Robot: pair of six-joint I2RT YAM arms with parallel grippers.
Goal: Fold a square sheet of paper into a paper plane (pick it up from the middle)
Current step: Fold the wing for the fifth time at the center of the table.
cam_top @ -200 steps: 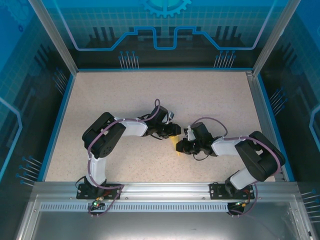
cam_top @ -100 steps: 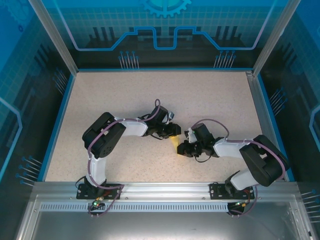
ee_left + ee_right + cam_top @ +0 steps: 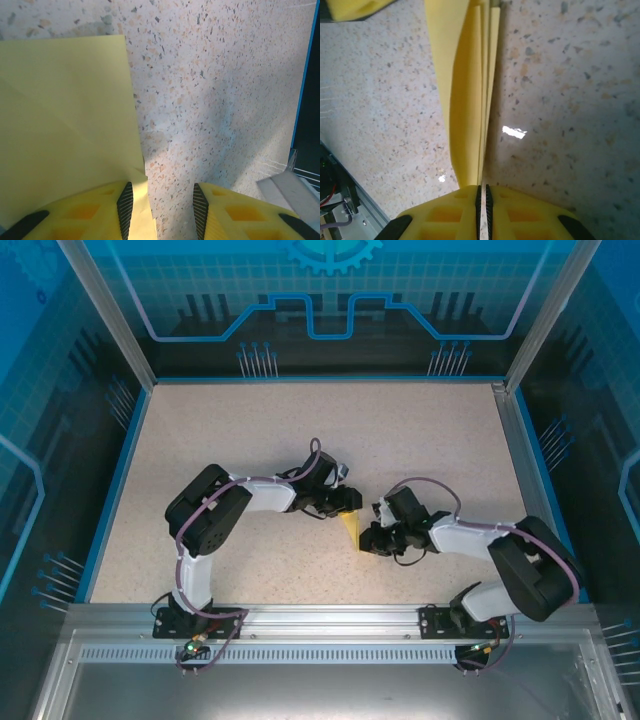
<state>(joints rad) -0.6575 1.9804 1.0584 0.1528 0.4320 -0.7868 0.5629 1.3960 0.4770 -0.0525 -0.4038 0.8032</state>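
**1. Grip.**
- R hand (image 3: 482, 192): jaws nearly together, at the near end of the paper plane (image 3: 465, 100). The folded layers end edge-on at its left finger.
- L hand (image 3: 162, 210): jaws apart, w/ bare tabletop (image 3: 225, 100) visible in the gap. A corner of the paper pokes in beside its left pad and is not pinched, as far as I can see.

**2. Key relation.**
- The plane is mid-tabletop, between the two hands and nearer the arms' edge than the far edge.
- Its long axis runs straight out from the R jaws toward the L hand, so the hands roughly face each other along it.
- From the L wrist cam the paper lies ahead and left of the jaw gap. It shows a broad face w/ a diagonal crease.
- R hand is at the plane's near end; L hand is just beside its far end.
- My judgement: the next crease depends on the L hand shifting sideways onto the paper.

**3. Hidden / unclear.**
- Top cam: the plane is a thin yellow sliver, partly covered by both hands. I can't tell which end is the nose.
- R wrist cam: the far end is cut off at the top of the frame.
- L wrist cam: the paper is cut off at the left edge. I can't tell whether the left finger rests on it or hangs above it.
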